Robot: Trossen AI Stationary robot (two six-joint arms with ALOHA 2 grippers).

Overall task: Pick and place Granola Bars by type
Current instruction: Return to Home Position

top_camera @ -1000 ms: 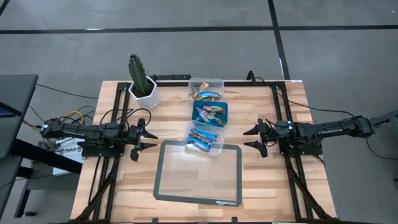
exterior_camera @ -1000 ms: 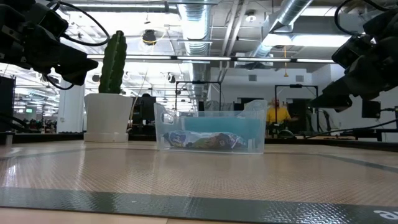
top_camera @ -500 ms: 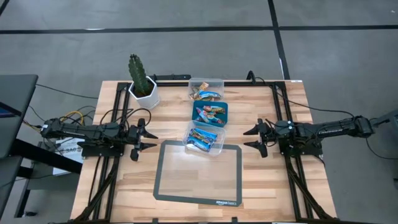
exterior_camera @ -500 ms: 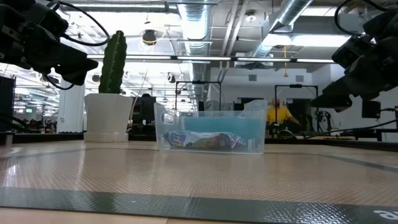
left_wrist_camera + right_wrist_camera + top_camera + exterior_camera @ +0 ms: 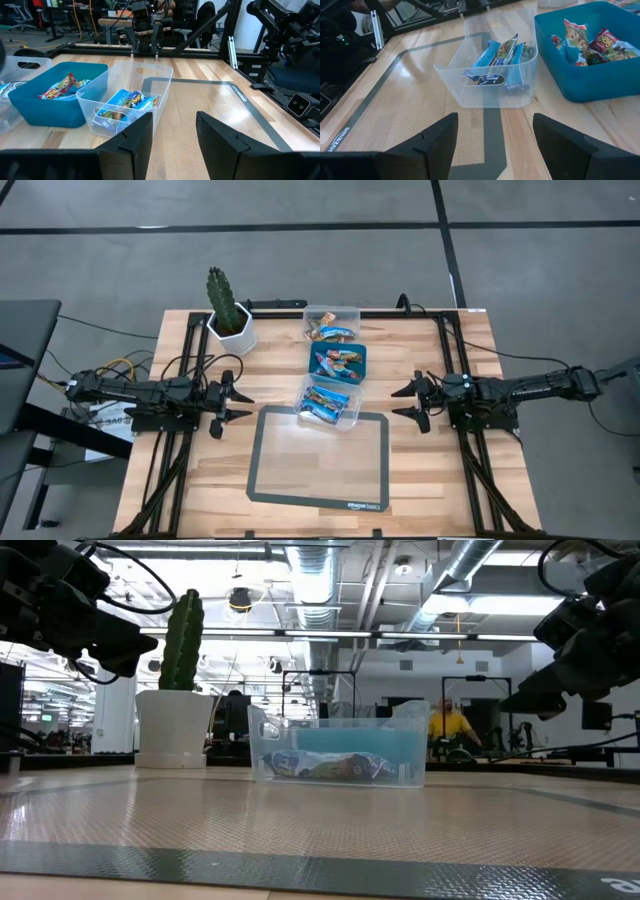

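The granola bars are all lying inside three tubs lined up down the middle of the counter [image 5: 215, 480], and none is showing loose on the wood or on the mat [image 5: 318, 465]. The blue-wrapped bars [image 5: 495, 62] are sitting in the near clear tub [image 5: 490, 95], which is standing on the far edge of the mat. The red-wrapped bars [image 5: 592, 42] are lying in the blue bin [image 5: 580, 82] just behind it. A few more bars [image 5: 332, 331], with brown and blue wrappers, are resting in the far clear tub [image 5: 308, 315], beside the potted cactus [image 5: 224, 300].

Over the last second nothing is changing: the tubs and their contents are staying exactly where they were, and both arms are holding the same pose. The left gripper [image 5: 238, 406] is hanging above the counter's left side, pointing in toward the tubs and well apart from them. Its fingers are spread and carrying nothing. The right gripper [image 5: 398, 403] is mirroring it on the right side, its fingers likewise parted and empty.

That stillness is suggesting that the arms are already settling at their rest pose rather than reaching for another bar. With every visible bar grouped by wrapper colour, the sorting is looking finished, with nothing left for either gripper to collect.
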